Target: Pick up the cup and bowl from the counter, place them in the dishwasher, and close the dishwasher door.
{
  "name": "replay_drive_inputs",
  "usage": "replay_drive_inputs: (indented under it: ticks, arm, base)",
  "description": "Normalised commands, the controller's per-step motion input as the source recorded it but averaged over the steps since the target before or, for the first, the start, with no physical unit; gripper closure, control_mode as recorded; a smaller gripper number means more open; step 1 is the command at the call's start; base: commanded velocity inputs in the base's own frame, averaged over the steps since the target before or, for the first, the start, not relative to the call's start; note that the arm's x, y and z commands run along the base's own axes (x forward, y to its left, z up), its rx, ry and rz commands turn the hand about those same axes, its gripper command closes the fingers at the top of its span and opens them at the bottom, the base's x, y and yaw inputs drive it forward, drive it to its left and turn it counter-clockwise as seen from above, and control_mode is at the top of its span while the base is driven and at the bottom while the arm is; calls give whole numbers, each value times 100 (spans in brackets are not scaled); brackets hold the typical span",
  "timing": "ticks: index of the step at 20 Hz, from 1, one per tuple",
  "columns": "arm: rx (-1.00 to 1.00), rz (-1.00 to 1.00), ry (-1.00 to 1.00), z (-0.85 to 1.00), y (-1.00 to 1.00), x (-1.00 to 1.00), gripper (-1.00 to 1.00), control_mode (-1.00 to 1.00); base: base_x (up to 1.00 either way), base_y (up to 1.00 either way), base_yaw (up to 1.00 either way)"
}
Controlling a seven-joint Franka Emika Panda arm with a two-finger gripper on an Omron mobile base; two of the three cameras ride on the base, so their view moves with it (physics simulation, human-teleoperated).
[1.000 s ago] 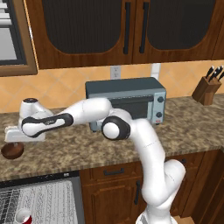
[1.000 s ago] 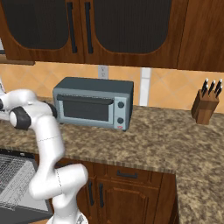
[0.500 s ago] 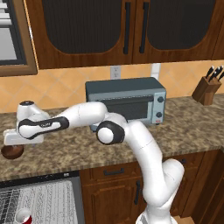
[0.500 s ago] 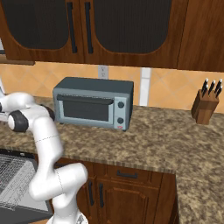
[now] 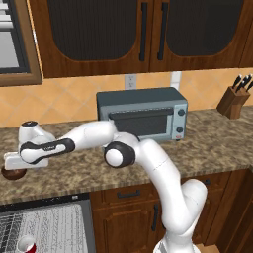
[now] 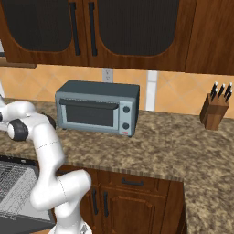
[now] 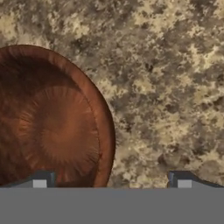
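The dark brown bowl (image 5: 13,173) sits on the granite counter (image 5: 69,173) at its far left. My gripper (image 5: 14,168) hangs just over it, pointing down. In the hand view the bowl (image 7: 52,127) takes up the left side, and my gripper (image 7: 111,183) is open and straddles its right rim: one fingertip (image 7: 39,181) is over the bowl's inside, the other over bare counter (image 7: 175,87). The red cup (image 5: 24,244) stands in the wire rack (image 5: 49,227) of the open dishwasher (image 6: 13,183) below the counter.
A grey-blue toaster oven (image 5: 143,114) stands mid-counter behind my arm. A knife block (image 5: 233,101) is at the far right. Dark wooden wall cabinets (image 5: 148,34) hang above, and wooden base cabinets (image 5: 128,197) are under the counter beside the dishwasher.
The hand has reached a little further left and sunk closer to the bowl. The bowl and cup have not moved.
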Motion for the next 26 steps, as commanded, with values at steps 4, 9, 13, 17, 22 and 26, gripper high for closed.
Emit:
replay_drive_inputs:
  ticks: [4,9,13,17,22,26]
  arm:
    - [-3,-5,0,0,10,30,-100,-100]
    - [0,0,0,0,6,1,-100,-100]
    - [0,0,0,0,8,0,-100,-100]
    - [0,0,0,0,0,0,100,-100]
    - [0,0,0,0,0,0,100,-100]
    - [0,0,0,0,0,0,100,-100]
  base:
    - [0,0,0]
    - [0,0,0]
    - [0,0,0]
    - [0,0,0]
    - [0,0,0]
    - [0,0,0]
